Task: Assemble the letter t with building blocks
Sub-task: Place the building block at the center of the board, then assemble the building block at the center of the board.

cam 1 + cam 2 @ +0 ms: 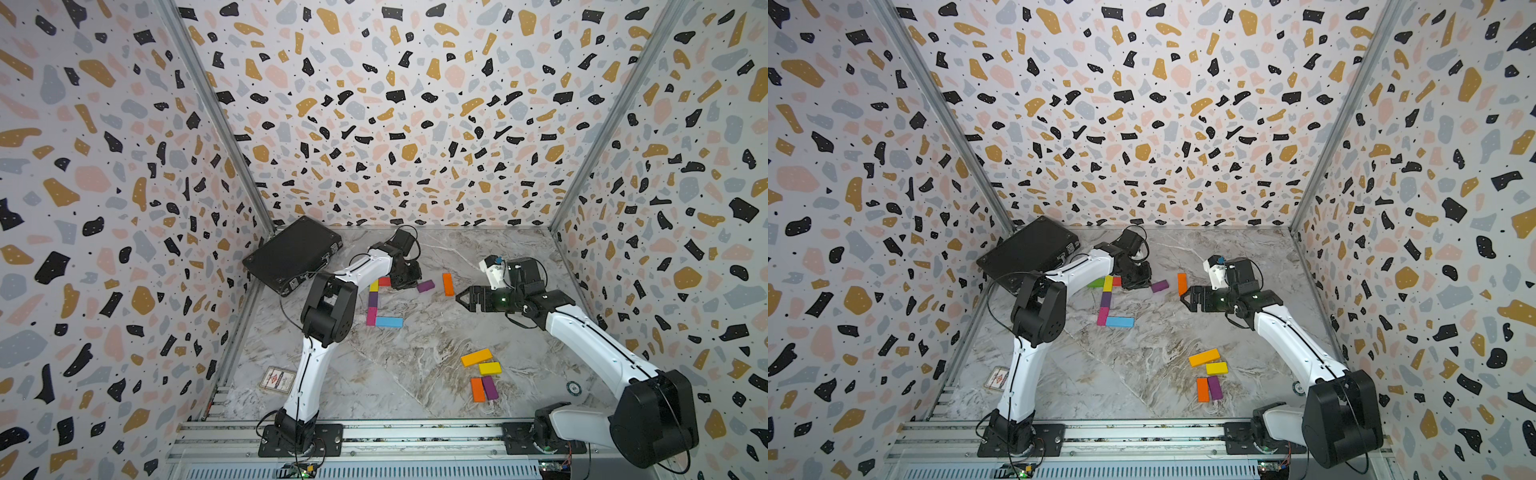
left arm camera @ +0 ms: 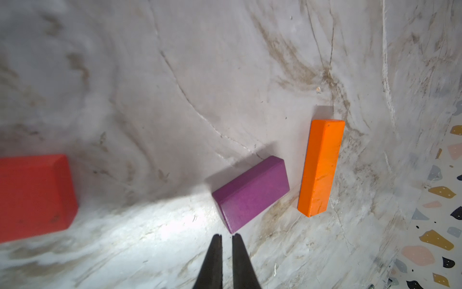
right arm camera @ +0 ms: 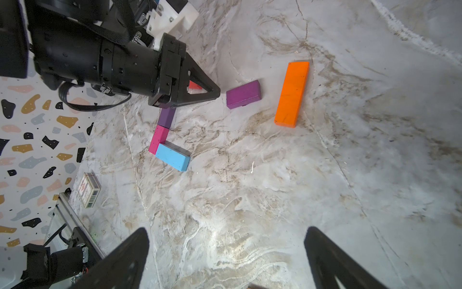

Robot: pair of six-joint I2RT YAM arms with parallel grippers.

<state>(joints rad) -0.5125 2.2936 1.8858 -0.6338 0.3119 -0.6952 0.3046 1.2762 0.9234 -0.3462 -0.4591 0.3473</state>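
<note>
My left gripper (image 2: 227,235) is shut and empty, its tips just short of a corner of a loose purple block (image 2: 251,194). A long orange block (image 2: 321,167) lies beside that one. Behind the gripper lies a red block (image 1: 384,281), joined to a column of yellow (image 1: 374,286), purple (image 1: 372,299) and pink (image 1: 371,316) blocks, with a blue block (image 1: 389,321) at its foot. A green block (image 1: 1096,283) shows past the left arm. My right gripper (image 3: 226,228) hangs open over bare table, right of the orange block (image 1: 447,284).
Several spare blocks, among them an amber one (image 1: 476,357), lie at the front right. A black case (image 1: 291,253) leans in the back left corner. A small card box (image 1: 277,379) sits front left, and a round chip (image 1: 573,388) by the right arm.
</note>
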